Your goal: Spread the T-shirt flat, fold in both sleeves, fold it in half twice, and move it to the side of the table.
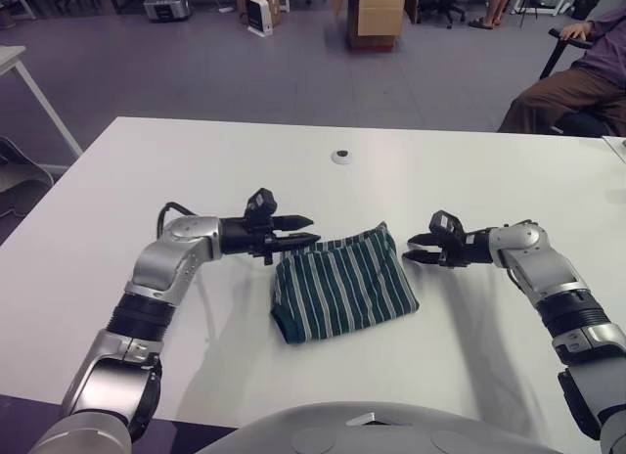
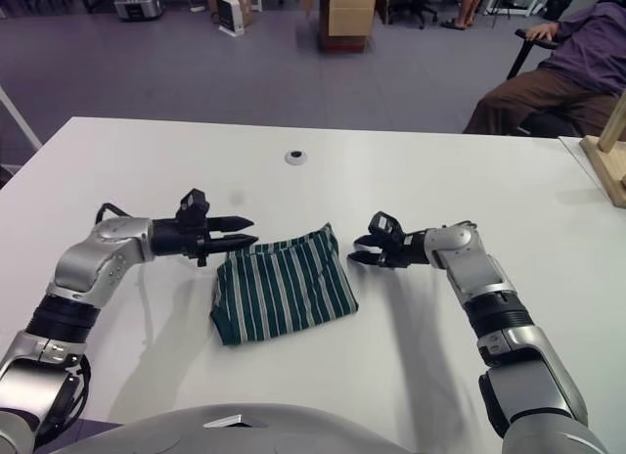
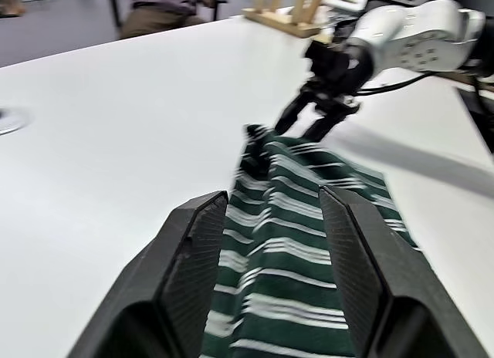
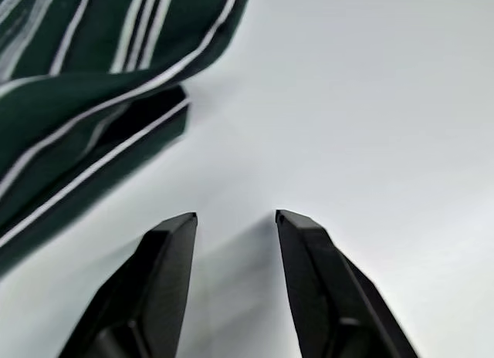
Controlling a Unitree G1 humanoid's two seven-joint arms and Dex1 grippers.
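Note:
The T-shirt, dark green with white stripes, lies folded into a small rectangle near the middle of the white table. My left gripper hovers open just off its far left corner, fingers pointing right, nothing held. My right gripper is open close to the shirt's far right corner, with nothing between its fingers. In the left wrist view the folded T-shirt lies between and beyond the black fingers, and the right gripper shows at its far end. The right wrist view shows the shirt's edge above the open gripper.
A small round dark grommet sits in the table farther back. A wooden rack stands at the table's right edge. A seated person and a cardboard box are on the floor beyond. Bare table surrounds the shirt.

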